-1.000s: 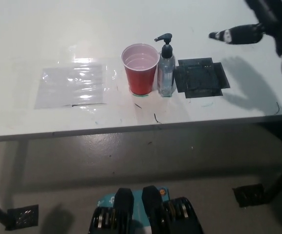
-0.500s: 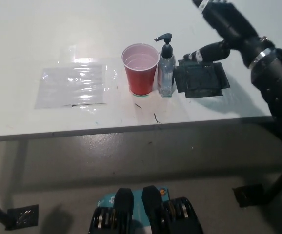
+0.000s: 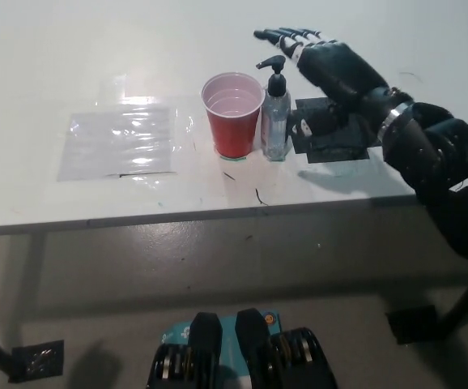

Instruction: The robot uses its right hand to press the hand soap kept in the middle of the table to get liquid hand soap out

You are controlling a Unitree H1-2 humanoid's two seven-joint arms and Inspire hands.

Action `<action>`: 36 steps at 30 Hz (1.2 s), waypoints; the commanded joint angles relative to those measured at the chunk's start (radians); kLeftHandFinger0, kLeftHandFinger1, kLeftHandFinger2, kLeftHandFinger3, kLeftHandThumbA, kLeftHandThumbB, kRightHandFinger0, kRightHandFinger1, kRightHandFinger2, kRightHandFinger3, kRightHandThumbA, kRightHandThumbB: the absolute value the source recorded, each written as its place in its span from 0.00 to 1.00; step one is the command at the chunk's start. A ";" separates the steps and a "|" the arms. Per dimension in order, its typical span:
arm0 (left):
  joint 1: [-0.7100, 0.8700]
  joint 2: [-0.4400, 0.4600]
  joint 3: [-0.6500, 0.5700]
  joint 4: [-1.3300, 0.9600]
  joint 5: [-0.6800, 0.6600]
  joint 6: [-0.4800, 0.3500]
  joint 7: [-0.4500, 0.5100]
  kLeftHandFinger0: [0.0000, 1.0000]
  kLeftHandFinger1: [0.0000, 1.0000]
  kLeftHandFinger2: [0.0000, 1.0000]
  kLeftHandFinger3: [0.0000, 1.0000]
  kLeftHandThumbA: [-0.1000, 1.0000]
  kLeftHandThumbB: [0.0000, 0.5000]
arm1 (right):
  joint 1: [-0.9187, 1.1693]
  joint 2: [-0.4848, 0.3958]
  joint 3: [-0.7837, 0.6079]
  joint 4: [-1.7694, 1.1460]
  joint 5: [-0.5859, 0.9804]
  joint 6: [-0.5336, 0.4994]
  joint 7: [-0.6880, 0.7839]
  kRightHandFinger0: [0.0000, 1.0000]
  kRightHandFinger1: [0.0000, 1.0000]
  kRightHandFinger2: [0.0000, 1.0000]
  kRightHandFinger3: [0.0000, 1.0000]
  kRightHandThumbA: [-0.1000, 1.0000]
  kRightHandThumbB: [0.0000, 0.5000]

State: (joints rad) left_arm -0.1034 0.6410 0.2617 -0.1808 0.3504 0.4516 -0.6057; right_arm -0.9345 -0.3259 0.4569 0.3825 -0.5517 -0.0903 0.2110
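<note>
Beside the red plastic cup point(image 3: 233, 113) at mid-table stands the clear soap bottle with a black pump point(image 3: 276, 109). The black right hand point(image 3: 331, 69) hovers just right of the pump, fingers spread, holding nothing (contact looks absent). Approach step; next, bring the palm over the pump head and press down.

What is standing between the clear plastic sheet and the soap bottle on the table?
In the head view, the red cup stands between the plastic sheet and the soap bottle, right beside the bottle. Bare table lies between sheet and cup.
</note>
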 commanded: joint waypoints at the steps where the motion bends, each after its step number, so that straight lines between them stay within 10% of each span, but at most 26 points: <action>1: -0.018 0.018 0.025 -0.034 0.038 0.018 -0.026 1.00 1.00 1.00 0.90 1.00 0.20 | -0.082 0.014 0.006 0.011 -0.040 -0.056 -0.004 1.00 1.00 1.00 1.00 1.00 0.88; 36: -0.056 -0.019 0.063 -0.037 0.096 0.018 -0.092 1.00 1.00 1.00 0.89 1.00 0.20 | -0.051 0.091 -0.032 0.224 -0.050 -0.107 -0.060 1.00 1.00 1.00 1.00 1.00 0.84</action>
State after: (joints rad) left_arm -0.1357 0.5977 0.3008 -0.1926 0.4379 0.4516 -0.6846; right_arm -0.9603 -0.2463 0.4488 0.5872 -0.6194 -0.1725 0.1882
